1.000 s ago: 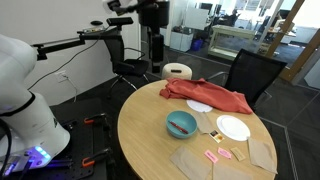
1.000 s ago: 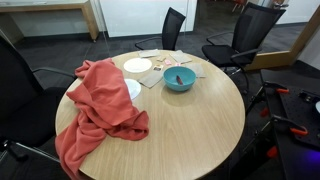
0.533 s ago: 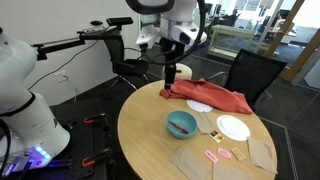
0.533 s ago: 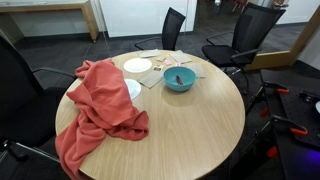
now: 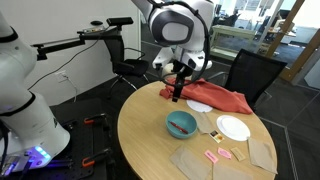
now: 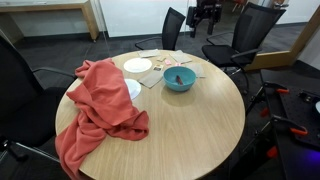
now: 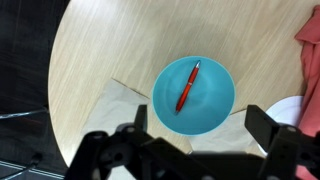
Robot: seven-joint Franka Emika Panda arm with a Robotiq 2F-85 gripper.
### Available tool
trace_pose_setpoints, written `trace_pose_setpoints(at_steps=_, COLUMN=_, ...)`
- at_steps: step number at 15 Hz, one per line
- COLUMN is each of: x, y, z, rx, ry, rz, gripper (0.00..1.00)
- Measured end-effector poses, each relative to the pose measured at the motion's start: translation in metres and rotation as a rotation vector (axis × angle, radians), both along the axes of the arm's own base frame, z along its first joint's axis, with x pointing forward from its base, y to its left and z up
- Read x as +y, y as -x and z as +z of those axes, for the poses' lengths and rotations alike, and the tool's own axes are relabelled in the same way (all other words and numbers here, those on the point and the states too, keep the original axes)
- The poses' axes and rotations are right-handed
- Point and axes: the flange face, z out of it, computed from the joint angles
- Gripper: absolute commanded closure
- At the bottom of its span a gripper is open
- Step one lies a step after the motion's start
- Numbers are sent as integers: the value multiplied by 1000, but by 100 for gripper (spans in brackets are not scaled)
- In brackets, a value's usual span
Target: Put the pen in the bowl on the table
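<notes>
The pincer (image 7: 199, 113) is hanging above the table (image 7: 100, 50), its jaws standing wide apart and holding nothing. The red pen (image 7: 187, 87) is lying inside the teal bowl (image 7: 216, 102), directly beneath the pincer.

white plate (image 7: 300, 112): cut by right edge | red cloth (image 7: 311, 50): same edge | table (image 7: 100, 50): edge in frame at left

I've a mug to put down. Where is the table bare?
The widest bare stretch of the table lies between the red cloth, the teal bowl and the near rim. Around the white plate and brown sheets it's crowded.
</notes>
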Motion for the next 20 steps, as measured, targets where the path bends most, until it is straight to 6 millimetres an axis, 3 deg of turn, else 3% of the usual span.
trace_pose_setpoints(at_steps=9, x=-1, y=-39, z=-91, rx=21, ry=69, rz=-159, gripper=0)
trace_pose_setpoints(at_steps=20, x=2, y=-55, z=-161, rx=73, ry=121, rz=-236, gripper=0)
